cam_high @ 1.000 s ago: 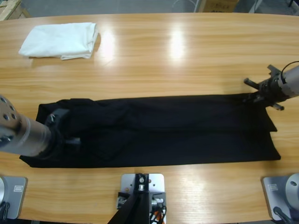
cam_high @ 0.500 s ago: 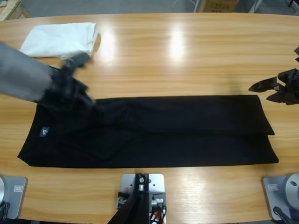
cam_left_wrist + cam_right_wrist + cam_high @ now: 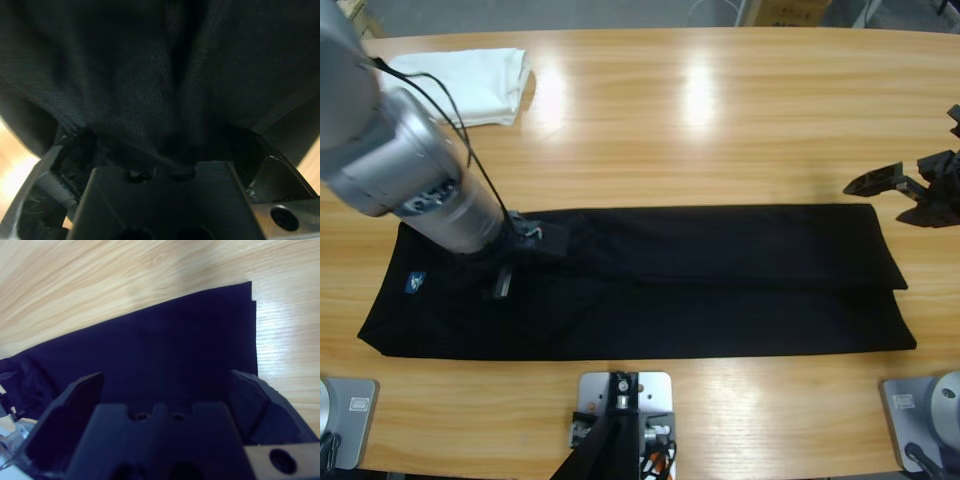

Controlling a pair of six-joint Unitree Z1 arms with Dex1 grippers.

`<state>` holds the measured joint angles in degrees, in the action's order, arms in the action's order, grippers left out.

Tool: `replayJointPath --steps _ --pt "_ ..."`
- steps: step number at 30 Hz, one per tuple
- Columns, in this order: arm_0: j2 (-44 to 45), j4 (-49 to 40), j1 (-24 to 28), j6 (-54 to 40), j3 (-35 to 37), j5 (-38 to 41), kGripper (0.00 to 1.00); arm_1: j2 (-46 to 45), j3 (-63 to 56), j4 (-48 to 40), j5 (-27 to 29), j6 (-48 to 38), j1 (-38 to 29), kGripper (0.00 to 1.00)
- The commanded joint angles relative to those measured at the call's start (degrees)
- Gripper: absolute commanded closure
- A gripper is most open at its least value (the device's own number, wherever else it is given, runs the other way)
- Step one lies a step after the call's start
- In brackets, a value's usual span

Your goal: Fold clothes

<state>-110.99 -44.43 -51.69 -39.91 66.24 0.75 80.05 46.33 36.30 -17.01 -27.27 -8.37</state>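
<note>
My left gripper (image 3: 510,262) was down on the black trousers near their waist end, cloth bunched between the jaws, though I could not tell whether they had closed on it, I judge to slide the trousers across the table. My right gripper (image 3: 905,198) hung spread and empty just off the hem corner. The trousers lay as a long flat band across the table (image 3: 720,120), blue label (image 3: 415,283) showing
</note>
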Motion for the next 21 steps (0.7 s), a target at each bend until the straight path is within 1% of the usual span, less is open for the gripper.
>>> replayJointPath --steps 1,6,7,9,10,11,12,13,15,18,19,21 --pt "-6.2 1.2 8.8 -1.1 -0.3 -1.6 0.004 5.1 0.1 -0.7 -0.1 0.1 -0.5 0.018" --pt "-6.6 3.0 18.3 -1.8 -0.1 -3.8 0.004 5.6 0.6 -0.7 0.3 0.1 -0.5 0.016" --pt "-6.6 3.0 19.0 -2.1 0.1 -3.8 0.004 5.9 0.5 -0.7 0.5 0.1 -0.4 0.009" --pt "-6.3 3.0 18.9 -2.5 0.1 -3.8 0.004 6.2 0.4 -0.7 0.1 -0.3 0.2 0.0" --pt "-6.3 3.0 18.2 -2.5 -0.2 -3.7 0.004 6.2 0.1 -0.9 -1.1 -2.0 1.0 0.0" --pt "-6.2 3.0 17.5 -2.5 -0.3 -3.7 0.004 6.6 -1.2 -2.0 -3.7 -3.4 2.4 0.0" --pt "-6.0 3.0 16.7 -2.5 -0.5 -3.7 0.004 7.7 -3.8 -5.6 -7.8 -4.7 3.6 0.0" --pt "-5.6 3.0 16.3 -2.4 -0.5 -3.6 0.004 8.7 -5.5 -8.2 -10.2 -5.3 3.8 0.0" --pt "-3.8 3.0 15.8 -2.1 -0.1 -3.1 0.001 10.3 -7.7 -11.7 -13.0 -5.7 3.8 0.0" --pt "3.5 3.0 15.2 -1.0 1.8 2.6 0.0 10.2 -8.6 -12.5 -12.6 -5.4 3.8 0.0" --pt "5.8 3.3 15.7 0.8 2.6 4.8 0.0 9.2 -8.6 -12.0 -12.5 -5.4 3.8 0.0" --pt "8.7 4.5 18.8 2.6 3.2 10.1 0.0 7.9 -8.9 -11.0 -12.2 -5.7 3.8 0.0"
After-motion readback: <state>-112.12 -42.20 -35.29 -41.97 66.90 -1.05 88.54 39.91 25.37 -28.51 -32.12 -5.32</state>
